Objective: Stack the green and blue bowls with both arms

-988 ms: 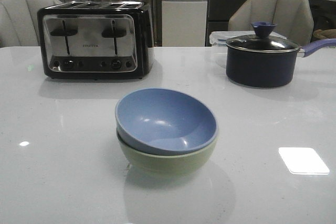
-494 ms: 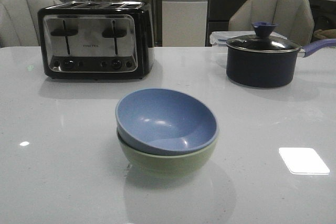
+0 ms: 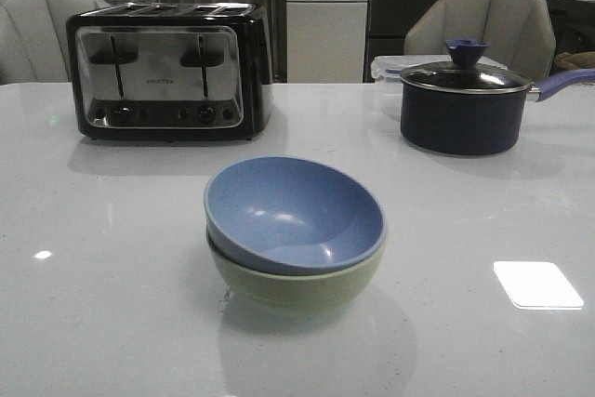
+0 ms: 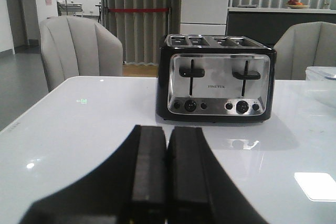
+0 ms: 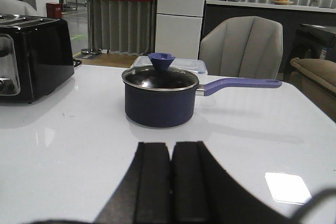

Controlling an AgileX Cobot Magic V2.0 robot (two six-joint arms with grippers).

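Near the table's front edge, you see the blue bowl (image 3: 294, 214) nested inside the green bowl (image 3: 293, 281), slightly tilted. Your left gripper (image 4: 166, 174) and right gripper (image 5: 171, 182) are both closed, empty, and apart from the bowls.

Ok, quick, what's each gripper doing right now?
Left gripper: closed, holding nothing.
Right gripper: closed, holding nothing.
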